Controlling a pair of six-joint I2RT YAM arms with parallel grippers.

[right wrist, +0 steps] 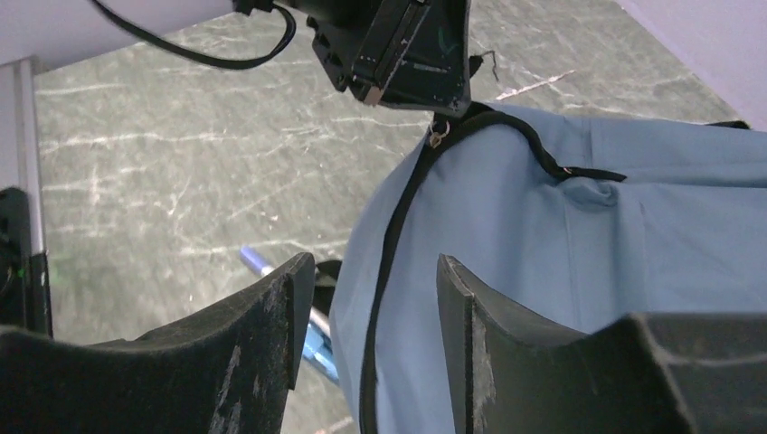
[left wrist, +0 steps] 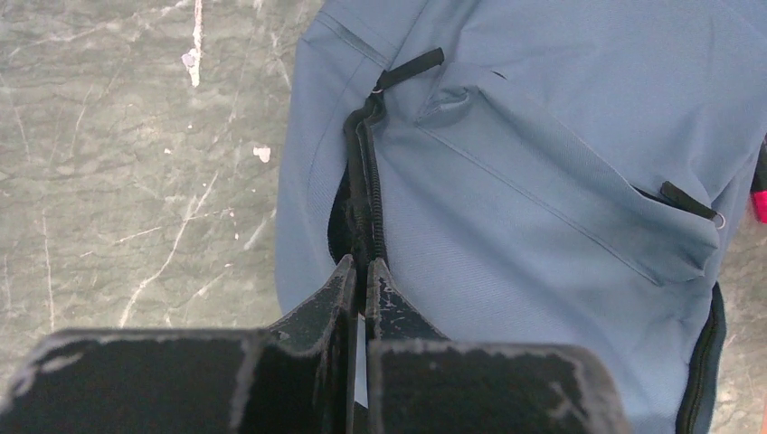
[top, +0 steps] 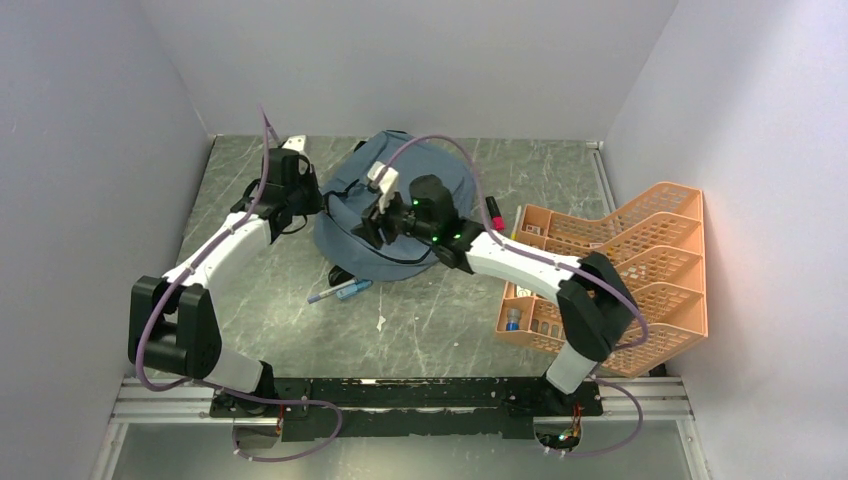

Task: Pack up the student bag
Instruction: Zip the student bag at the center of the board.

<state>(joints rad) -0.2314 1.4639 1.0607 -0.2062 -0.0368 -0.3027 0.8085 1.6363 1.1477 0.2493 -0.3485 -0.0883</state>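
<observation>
**Left gripper (left wrist: 360,271) clamped on the zip (left wrist: 366,181), right gripper (right wrist: 371,271) released**

Closest to your left wrist lens, the two black fingers (left wrist: 326,298) are pressed together. The black zip track runs straight in between their tips. The zip gapes a little just ahead of the tips, with dark interior showing.

The student bag (top: 345,235) lies on the table (top: 440,320) towards the far middle, between your two arms. Its front pocket (left wrist: 561,199) faces up.

On your right wrist view the jaws stand apart with nothing between them. They hover over the bag's near edge, with blue fabric and a zip line visible through the gap. From the same view you can see the left gripper at the bag's top seam, with a metal zip pull (right wrist: 439,136) hanging right under it.

A blue pen (top: 340,292) lies on the table just beside the bag's near edge. The orange mesh tray (top: 640,250) sits on the right side of the table, apart from the bag. It holds small items in its low front slots, too small to identify.
</observation>
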